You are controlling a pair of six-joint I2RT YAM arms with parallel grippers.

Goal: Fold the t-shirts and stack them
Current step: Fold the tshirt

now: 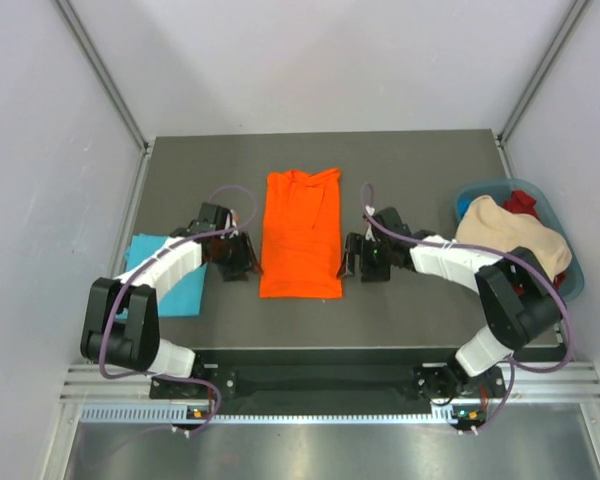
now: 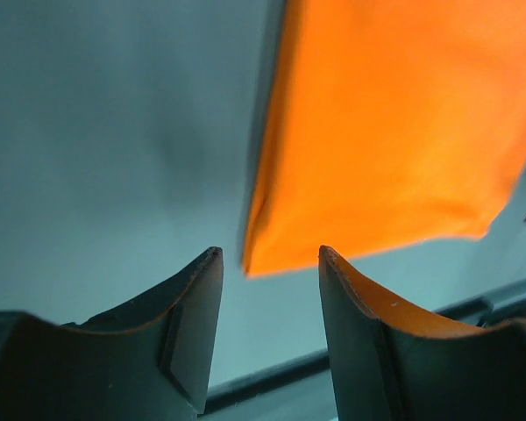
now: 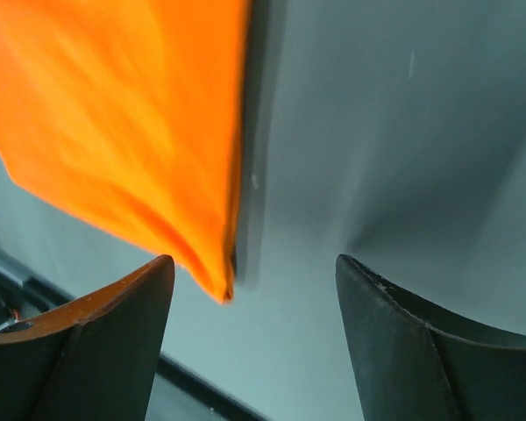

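The orange t-shirt (image 1: 300, 235) lies flat in the middle of the table, folded lengthwise into a long strip. The turquoise t-shirt (image 1: 165, 272) lies folded at the left, partly under my left arm. My left gripper (image 1: 242, 262) is open and empty, just left of the orange shirt's near left corner (image 2: 263, 250). My right gripper (image 1: 348, 258) is open and empty, just right of the shirt's near right corner (image 3: 215, 281). In the left wrist view the gripper (image 2: 268, 256) has its jaws apart above the table; in the right wrist view the gripper (image 3: 254, 263) has them wider apart.
A blue basket (image 1: 560, 215) at the right edge holds a beige cloth (image 1: 505, 240) and a red one (image 1: 523, 203). The table's near edge runs just below the orange shirt. Grey walls stand on three sides.
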